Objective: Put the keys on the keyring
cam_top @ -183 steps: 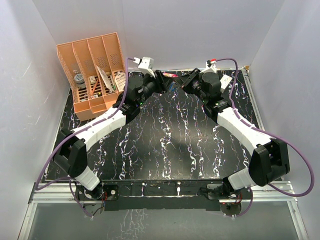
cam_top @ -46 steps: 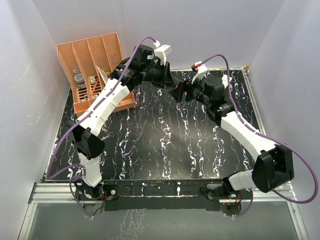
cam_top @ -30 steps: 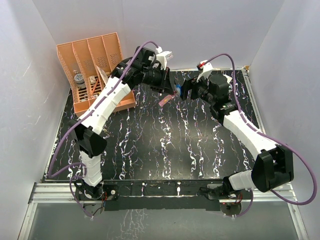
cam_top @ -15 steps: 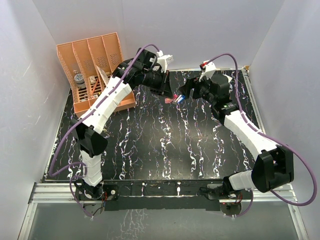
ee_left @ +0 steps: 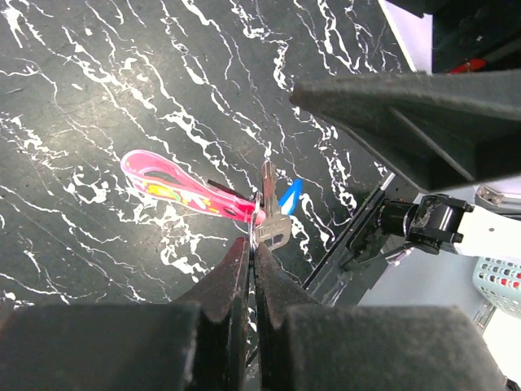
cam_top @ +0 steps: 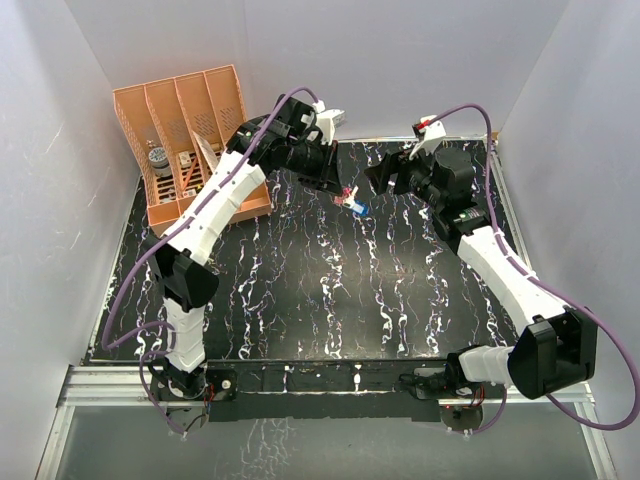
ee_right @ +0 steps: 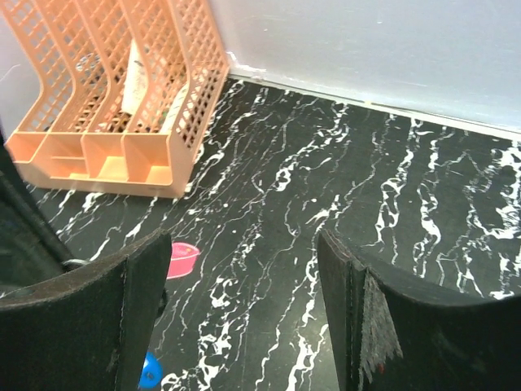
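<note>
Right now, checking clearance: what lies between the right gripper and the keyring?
Nothing: in the top view, only bare tabletop separates the right gripper from the keyring.

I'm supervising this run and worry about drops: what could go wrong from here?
1. The left tool is shut on only the small metal end of the keyring. The rest of it, the silvery key and the blue key hang loose beside that pinch, so a slip could drop everything.
2. The right tool stands open close by. Moving in might knock the bundle or set it swinging.
</note>
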Action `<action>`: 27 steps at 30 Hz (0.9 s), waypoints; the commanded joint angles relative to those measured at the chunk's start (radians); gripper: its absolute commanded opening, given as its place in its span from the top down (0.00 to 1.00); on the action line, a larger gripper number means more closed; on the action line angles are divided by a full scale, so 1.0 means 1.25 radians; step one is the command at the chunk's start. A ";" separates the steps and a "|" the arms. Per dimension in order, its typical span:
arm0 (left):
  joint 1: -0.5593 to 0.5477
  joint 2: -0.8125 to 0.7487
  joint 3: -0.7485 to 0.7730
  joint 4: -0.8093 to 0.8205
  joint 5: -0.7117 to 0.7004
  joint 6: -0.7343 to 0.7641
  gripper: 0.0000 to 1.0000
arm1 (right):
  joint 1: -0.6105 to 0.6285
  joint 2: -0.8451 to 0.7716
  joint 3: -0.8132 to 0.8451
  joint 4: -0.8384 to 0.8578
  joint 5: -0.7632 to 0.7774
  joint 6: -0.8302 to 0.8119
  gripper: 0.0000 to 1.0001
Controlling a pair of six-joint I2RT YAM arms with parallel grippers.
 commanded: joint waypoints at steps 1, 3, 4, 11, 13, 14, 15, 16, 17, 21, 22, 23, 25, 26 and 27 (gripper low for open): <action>-0.004 0.003 0.040 -0.045 -0.029 -0.002 1.00 | -0.001 -0.018 0.002 0.049 -0.090 0.005 0.30; -0.004 0.006 0.042 -0.046 -0.033 0.001 1.00 | -0.001 -0.011 0.004 0.049 -0.113 0.022 0.30; -0.004 0.006 0.042 -0.044 -0.033 0.001 1.00 | 0.000 -0.008 0.004 0.051 -0.121 0.028 0.31; -0.004 0.017 0.054 -0.043 -0.036 0.005 1.00 | 0.005 0.017 0.007 0.064 -0.153 0.060 0.32; -0.005 0.021 0.058 -0.045 -0.036 0.006 1.00 | 0.010 0.026 0.012 0.065 -0.158 0.064 0.32; -0.007 0.024 0.059 -0.044 -0.036 0.006 1.00 | 0.012 0.032 0.013 0.065 -0.159 0.067 0.32; -0.008 0.026 0.060 -0.045 -0.037 0.005 1.00 | 0.015 0.035 0.015 0.065 -0.161 0.069 0.32; -0.008 0.027 0.060 -0.046 -0.037 0.006 1.00 | 0.018 0.038 0.016 0.066 -0.163 0.071 0.32; -0.009 0.028 0.061 -0.047 -0.037 0.007 1.00 | 0.020 0.041 0.015 0.068 -0.163 0.074 0.32; -0.009 0.026 0.061 -0.047 -0.042 0.008 1.00 | 0.025 0.049 0.011 0.071 -0.162 0.075 0.32; -0.010 0.027 0.061 -0.047 -0.042 0.008 1.00 | 0.026 0.050 0.009 0.072 -0.164 0.075 0.32; -0.009 0.027 0.063 -0.047 -0.042 0.008 1.00 | 0.028 0.051 0.008 0.071 -0.166 0.075 0.32; -0.010 0.027 0.063 -0.047 -0.042 0.008 1.00 | 0.033 0.055 0.005 0.071 -0.167 0.075 0.33; -0.009 0.026 0.065 -0.046 -0.042 0.008 1.00 | 0.036 0.056 0.002 0.071 -0.164 0.075 0.33; -0.009 0.028 0.066 -0.047 -0.042 0.008 1.00 | 0.037 0.059 0.001 0.070 -0.163 0.075 0.33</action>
